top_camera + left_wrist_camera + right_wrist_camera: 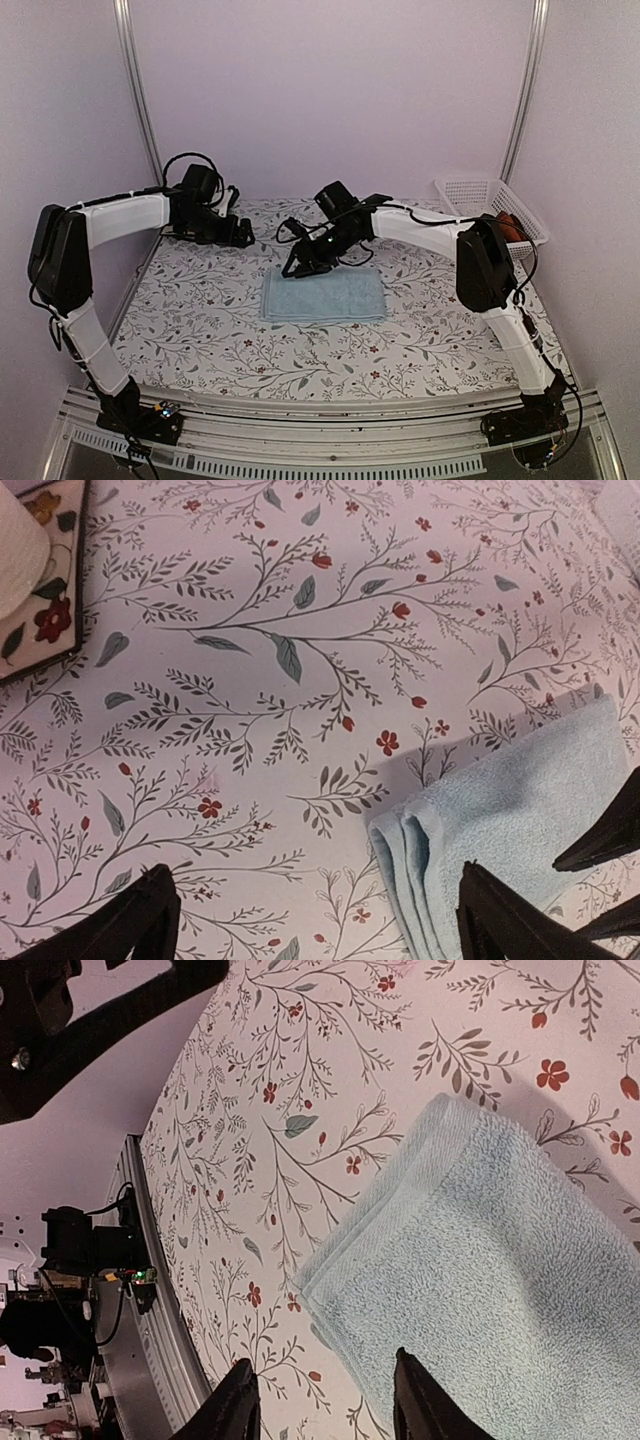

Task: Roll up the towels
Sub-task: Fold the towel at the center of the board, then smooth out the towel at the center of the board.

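Note:
A light blue folded towel (323,296) lies flat in the middle of the floral table. It shows in the left wrist view (510,830) at the lower right and fills the lower right of the right wrist view (490,1280). My right gripper (305,265) is open and empty just above the towel's far left edge; in the right wrist view (325,1400) its jaws straddle a towel corner. My left gripper (243,236) is open and empty over the table, back left of the towel, and in its own view (315,920) one finger is over the towel edge.
A white mesh basket (495,205) holding something reddish-brown stands at the back right. Pale lavender walls close the left, back and right sides. The metal rail (330,440) runs along the near edge.

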Robot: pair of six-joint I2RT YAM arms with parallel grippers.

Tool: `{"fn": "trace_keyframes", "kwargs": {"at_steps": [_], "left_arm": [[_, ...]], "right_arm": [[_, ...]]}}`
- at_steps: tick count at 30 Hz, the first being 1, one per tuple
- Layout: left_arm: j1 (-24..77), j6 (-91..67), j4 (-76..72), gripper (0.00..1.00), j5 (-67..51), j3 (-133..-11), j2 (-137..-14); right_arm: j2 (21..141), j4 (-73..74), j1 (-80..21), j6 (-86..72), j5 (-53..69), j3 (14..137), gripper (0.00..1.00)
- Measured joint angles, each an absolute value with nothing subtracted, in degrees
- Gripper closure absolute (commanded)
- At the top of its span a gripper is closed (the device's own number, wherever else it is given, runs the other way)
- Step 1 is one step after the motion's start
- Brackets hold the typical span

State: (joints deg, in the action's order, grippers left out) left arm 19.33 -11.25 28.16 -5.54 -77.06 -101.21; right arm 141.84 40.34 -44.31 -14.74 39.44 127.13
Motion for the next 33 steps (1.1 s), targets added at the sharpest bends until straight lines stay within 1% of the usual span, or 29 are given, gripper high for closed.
{"fn": "trace_keyframes", "kwargs": {"at_steps": [2, 7, 10, 13, 17, 19, 21, 25, 29, 33], "left_arm": [[19.33, -11.27, 28.18, 0.03, -5.56, -76.9, -101.23], [19.53, -11.25, 28.12, 0.03, -6.04, -76.88, -101.27], [20.25, -11.68, 28.1, 0.04, -7.25, -76.88, -101.27], [21.91, -13.19, 28.03, 0.06, -9.52, -76.88, -101.36], [24.34, -15.62, 27.83, 0.13, -12.43, -77.19, -102.45], [25.52, -16.86, 27.83, 0.16, -14.09, -77.69, -103.94], [26.57, -17.87, 27.99, 0.2, -15.44, -78.41, -105.78], [28.58, -19.57, 28.67, 0.29, -17.3, -80.25, -110.08], [29.26, -20.43, 29.69, 0.39, -18.22, -83.46, -115.02], [29.26, -20.71, 31.92, 0.41, -18.37, -86.43, -119.2]], "right_arm": [[141.84, 39.79, -44.31, -13.74, 39.97, 127.13, 0.47], [141.01, 39.77, -43.38, -10.98, 38.41, 125.82, 0.34], [136.81, 40.25, -41.52, -9.3, 35.16, 119.94, 0.33], [131.39, 41.25, -37.3, -8.01, 31.18, 114.96, 0.33], [123.2, 41.01, -30.85, -6.94, 24.6, 107.15, 0.33], [119.26, 40.56, -27.73, -6.76, 22.22, 102.04, 0.32], [116.81, 40.34, -26.11, -6.72, 20.34, 97.82, 0.32], [115.85, 39.97, -26.33, -6.55, 17.93, 92.75, 0.32], [115.85, 39.72, -27.18, -6.59, 17.23, 91.13, 0.32], [115.85, 38.54, -27.38, -6.63, 17.23, 91.15, 0.32]]}}
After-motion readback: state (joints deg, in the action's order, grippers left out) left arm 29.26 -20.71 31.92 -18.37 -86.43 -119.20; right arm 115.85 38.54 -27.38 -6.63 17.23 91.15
